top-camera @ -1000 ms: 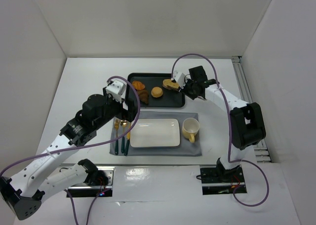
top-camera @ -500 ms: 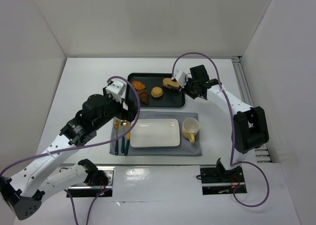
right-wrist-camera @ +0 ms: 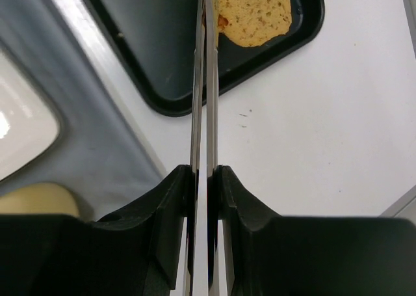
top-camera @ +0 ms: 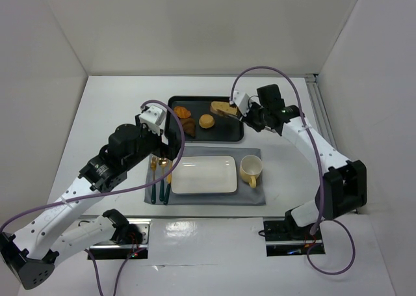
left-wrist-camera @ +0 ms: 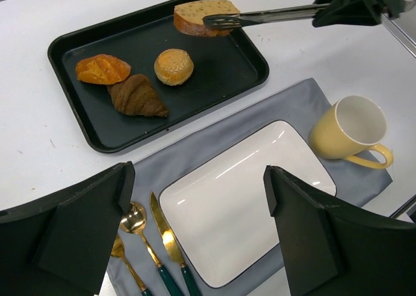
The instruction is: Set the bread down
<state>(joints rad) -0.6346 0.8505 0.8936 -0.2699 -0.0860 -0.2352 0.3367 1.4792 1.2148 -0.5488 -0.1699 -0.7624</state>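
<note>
Your right gripper (left-wrist-camera: pixel 220 21) has its jaws clamped on the tongs, which hold the bread (left-wrist-camera: pixel 195 13) at the far right corner of the tray (left-wrist-camera: pixel 214 71); contact with the tray cannot be told. Your left gripper (left-wrist-camera: pixel 198 221) has its jaws wide apart, on the tray's near side.

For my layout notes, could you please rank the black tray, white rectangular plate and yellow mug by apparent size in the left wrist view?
Largest: black tray
Then: white rectangular plate
Smallest: yellow mug
</note>
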